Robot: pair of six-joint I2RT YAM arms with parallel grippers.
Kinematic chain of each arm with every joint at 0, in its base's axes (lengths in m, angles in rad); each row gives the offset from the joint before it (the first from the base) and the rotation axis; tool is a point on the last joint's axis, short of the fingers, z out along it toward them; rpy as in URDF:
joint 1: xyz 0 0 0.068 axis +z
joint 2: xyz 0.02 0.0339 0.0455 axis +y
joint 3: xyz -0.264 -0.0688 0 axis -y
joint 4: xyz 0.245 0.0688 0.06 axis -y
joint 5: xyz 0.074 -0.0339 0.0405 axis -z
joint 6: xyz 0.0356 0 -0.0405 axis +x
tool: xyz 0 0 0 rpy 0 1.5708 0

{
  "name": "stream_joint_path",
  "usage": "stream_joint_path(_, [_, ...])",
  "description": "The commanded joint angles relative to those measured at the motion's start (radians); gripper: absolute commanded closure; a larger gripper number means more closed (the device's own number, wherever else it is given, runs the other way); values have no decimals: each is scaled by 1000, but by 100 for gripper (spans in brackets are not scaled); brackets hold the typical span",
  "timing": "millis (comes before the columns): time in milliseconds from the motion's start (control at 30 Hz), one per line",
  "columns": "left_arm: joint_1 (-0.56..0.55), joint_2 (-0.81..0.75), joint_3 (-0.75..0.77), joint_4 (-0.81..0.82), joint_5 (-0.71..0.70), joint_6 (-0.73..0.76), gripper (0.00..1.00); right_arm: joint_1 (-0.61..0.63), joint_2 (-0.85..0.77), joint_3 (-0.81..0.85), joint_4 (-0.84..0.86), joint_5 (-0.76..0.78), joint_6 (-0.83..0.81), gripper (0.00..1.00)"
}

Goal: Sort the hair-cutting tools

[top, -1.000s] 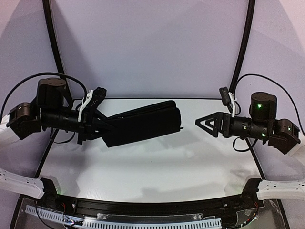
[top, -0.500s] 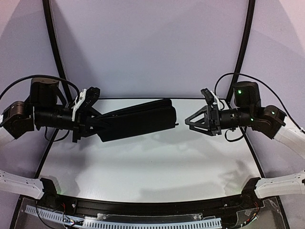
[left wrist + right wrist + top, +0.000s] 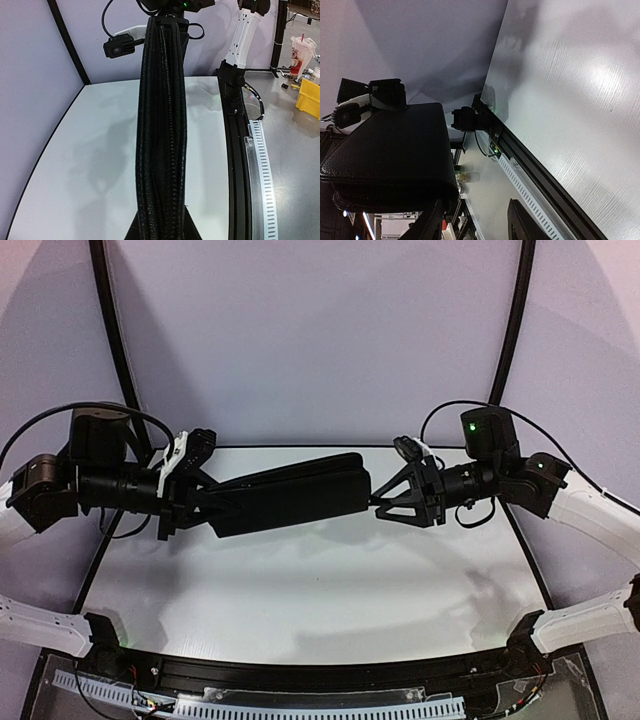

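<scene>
White table enclosed by pale lavender walls and black frame posts, with a black rail along the near edge.

The left gripper is clamped on the left end of a long black zip case and holds it clear of the table over the far half, its length running left to right and rising slightly toward the right. The left wrist view looks along the case's edge, where the closed zip runs the full visible length.

The right gripper meets the case's right end. In the right wrist view its fingers stand apart, with the rounded corner of the case just beside one of them and no part of the case clearly between them. Whether they touch it cannot be told.

No hair-cutting tools, neither combs nor scissors, show in any view. They are judged to lie inside the shut case.

Step in hand, as judged: opening the case, before any sorting. The left arm steadies it while the right reaches for the zip end. The next move calls for the right fingers to close on the zip pull, which is too small to make out here, and to draw it along the edge against the left arm's hold. A loose hold would let the case swing or slip.
</scene>
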Motion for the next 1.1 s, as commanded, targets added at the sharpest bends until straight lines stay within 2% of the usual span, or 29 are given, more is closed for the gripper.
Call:
stream_joint_path(0, [1,-35,-9,113,9,21,99,-7,12,28,47,-41,30,58])
stream_joint_path(133, [0,-38,-12,114,8,27,99,-7,17,25,58,-47,43,60])
stream_joint_path(633, [1,-29,-12,133,-5,28,99,-7,56,26,104,-88,77,82])
stream_joint_path(733, [0,-25,-15,128,-20,29,99,-7,55,23,129,-99,100,87])
stream_joint_path(833, [0,-13,-18,127,-38,27,99,-8,56,23,150,-117,126,100])
stream_joint_path(967, [0,-2,-30,128,-71,26,99,-7,54,42,86,-108,99,100])
stream_joint_path(1067, [1,-16,-58,140,-109,44,99,-23,47,89,-90,-33,4,100])
